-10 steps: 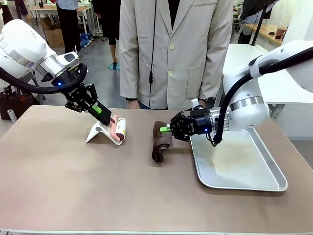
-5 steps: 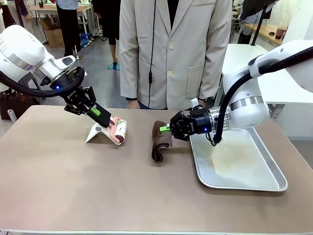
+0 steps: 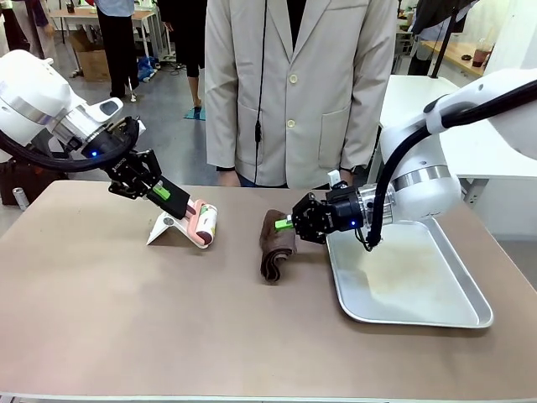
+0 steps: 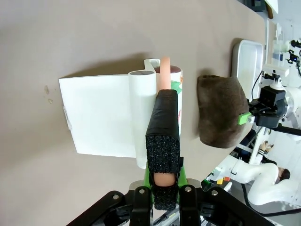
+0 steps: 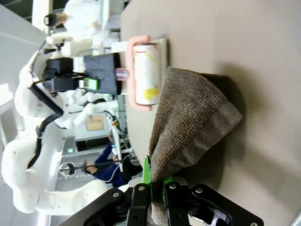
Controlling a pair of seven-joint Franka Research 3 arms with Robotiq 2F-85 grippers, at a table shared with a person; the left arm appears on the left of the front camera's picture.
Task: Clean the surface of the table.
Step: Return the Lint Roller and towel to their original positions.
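1. Front view. The table (image 3: 168, 327), matte taupe with a pale edge, spans the whole foreground. On it: a lint roller (image 3: 204, 223) lying against a white stand (image 3: 170, 228) at left centre, a brown cloth (image 3: 276, 243) near the middle, a steel tray (image 3: 411, 277) to the right. The left gripper (image 3: 180, 204) is clamped on the roller's pink handle. The right gripper (image 3: 288, 223) pinches the cloth's top edge, lifting it off the top there. A person (image 3: 298, 84) in a beige coat stands at the far edge. Behind: a white table (image 3: 470, 126) to the right, grey floor, wooden desks farther off.

2. Left wrist view. The left gripper (image 4: 163, 146), fingers together on the handle, has the roller (image 4: 176, 94) beside the stand (image 4: 101, 115). The bare top (image 4: 117, 33) shows two small dark specks near the stand. The cloth (image 4: 220, 110) lies just beyond the roller, the tray (image 4: 248, 66) past it.

3. Right wrist view. The right gripper (image 5: 154, 200) is closed on the cloth (image 5: 188, 122), which drapes onto the top (image 5: 235, 47). The roller (image 5: 146, 73) sits just beyond the cloth.
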